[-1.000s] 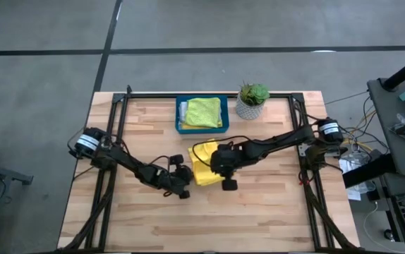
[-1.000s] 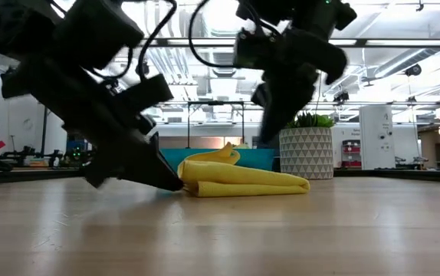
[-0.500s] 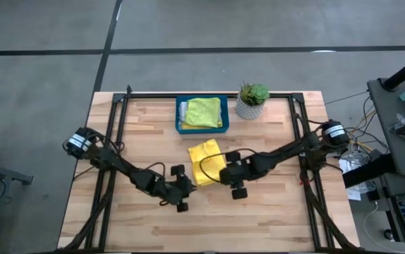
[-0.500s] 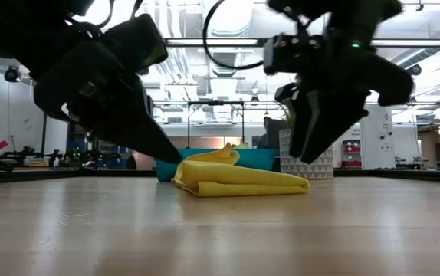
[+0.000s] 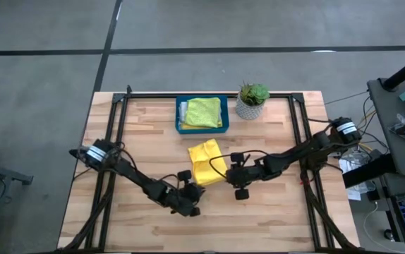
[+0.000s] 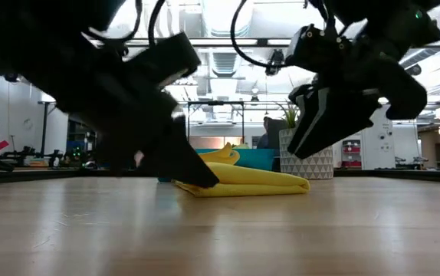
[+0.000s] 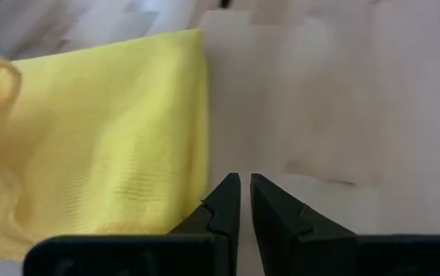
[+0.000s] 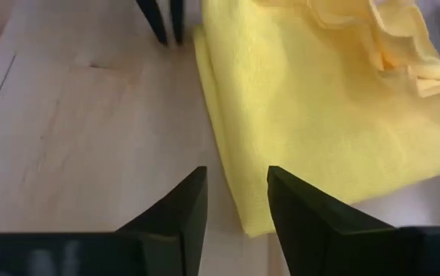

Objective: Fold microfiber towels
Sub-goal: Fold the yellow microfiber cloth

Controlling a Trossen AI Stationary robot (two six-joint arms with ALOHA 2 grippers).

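Wooden desk (image 5: 153, 127): folded yellow towel (image 5: 206, 161) is parked mid-desk, below the tray (image 5: 179, 118). Left pincer (image 7: 242, 201) is pinched shut beside its edge; right pincer (image 8: 232, 203) is gapped, empty. Edges should probably be squared before pressing flat.

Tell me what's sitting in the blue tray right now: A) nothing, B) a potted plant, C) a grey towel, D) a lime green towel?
D: in the high view the lime green towel lies folded inside the blue tray, while the potted plant stands on the table beside the tray.
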